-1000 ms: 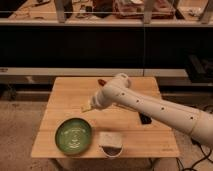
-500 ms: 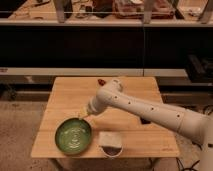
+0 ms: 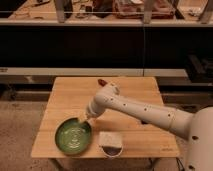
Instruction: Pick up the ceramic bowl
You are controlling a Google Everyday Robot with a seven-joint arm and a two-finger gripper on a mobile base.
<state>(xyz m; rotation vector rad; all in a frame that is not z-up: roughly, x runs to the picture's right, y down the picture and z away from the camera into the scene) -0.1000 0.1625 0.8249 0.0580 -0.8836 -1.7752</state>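
The gripper (image 3: 83,119) hangs at the far rim of the ceramic bowl (image 3: 73,137), which lies just below it on the wooden table (image 3: 130,90) (open or closed, one cannot tell). A shallow hold on the glazed rim could slip, knocking the small white bowl (image 3: 111,142) nearby.

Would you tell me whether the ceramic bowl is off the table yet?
No, the ceramic bowl sits on the table, the claw at its far right rim.
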